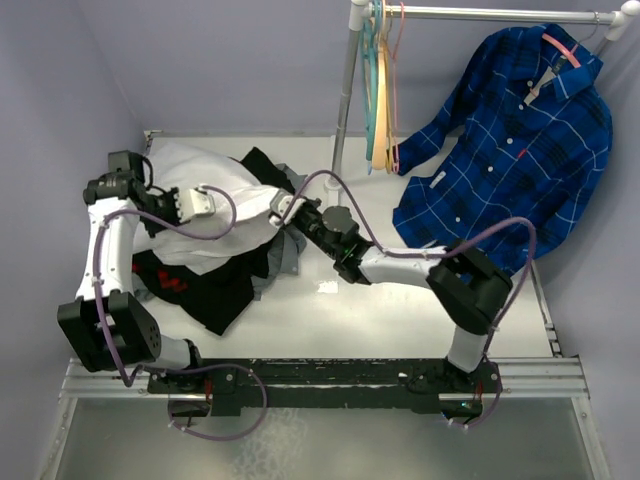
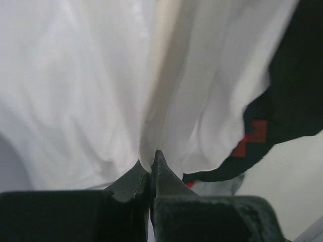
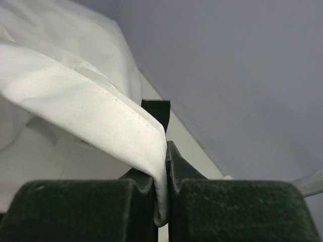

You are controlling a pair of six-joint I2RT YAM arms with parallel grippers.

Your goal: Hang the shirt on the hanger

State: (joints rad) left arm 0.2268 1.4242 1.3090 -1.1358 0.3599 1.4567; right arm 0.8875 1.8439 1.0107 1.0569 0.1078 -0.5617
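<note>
Nearest the lens in the L wrist view, the left tool (image 2: 151, 162) is seen closed, its two dark fingers (image 2: 128, 182) pinched on a fold of the shirt (image 2: 75, 80), w/ white cloth fanning up and away from the tips. In the R wrist view the right tool (image 3: 165, 151) is likewise clamped on the same shirt, here on a stitched hem edge, and the fabric is drawn up and to the left from betw. the fingers.

From above, the shirt is found bunched at the far-left part of the bench (image 1: 400, 320), held betw. the two tools and spread over a black garment (image 1: 205, 290) w/ red marks. A grey cloth (image 1: 285, 255) is seen just beside it on the right.

The hanger (image 1: 397, 110) — thin, pink — is hung on the rail (image 1: 500, 14) at the far side, next to a teal hanger (image 1: 370, 60) and a tan hanger (image 1: 381, 100). It is well apart from the shirt and touched by neither tool. A blue plaid shirt (image 1: 510, 150) is hung further right on the same rail — carried on a second pink hanger (image 1: 562, 47).
</note>
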